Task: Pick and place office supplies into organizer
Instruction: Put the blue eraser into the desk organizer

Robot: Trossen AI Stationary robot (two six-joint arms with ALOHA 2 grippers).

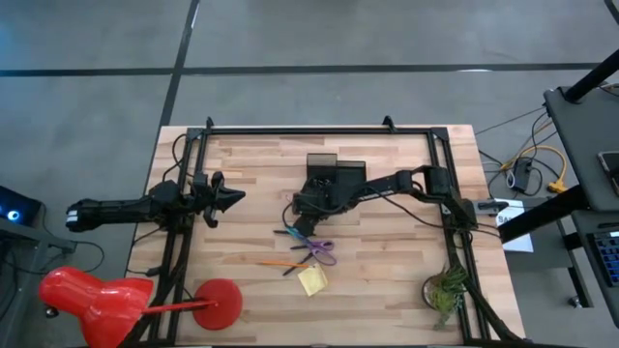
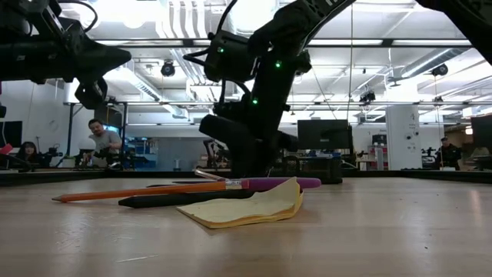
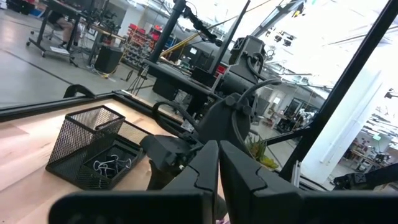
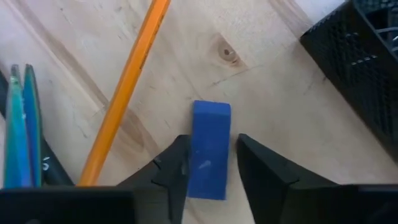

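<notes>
So only the right wrist cam shows the right gripper (image 4: 208, 163) straddling a blue eraser (image 4: 209, 149), fingers parted, with bare wood before the organizer (image 4: 364, 59).

One black wire-mesh desk organizer (image 1: 334, 172) stands on the wooden table, one pair of purple-handled scissors (image 1: 319, 249) lying at its six o'clock. One square yellow sticky-note pad (image 1: 311, 280) lies beside the scissors. One small blue rectangular block (image 4: 208, 149) shows in the right wrist view, alongside one orange pencil (image 4: 126, 87). One small green potted plant (image 1: 445, 290) sits at four o'clock. Two dark robot arms work the table.
</notes>
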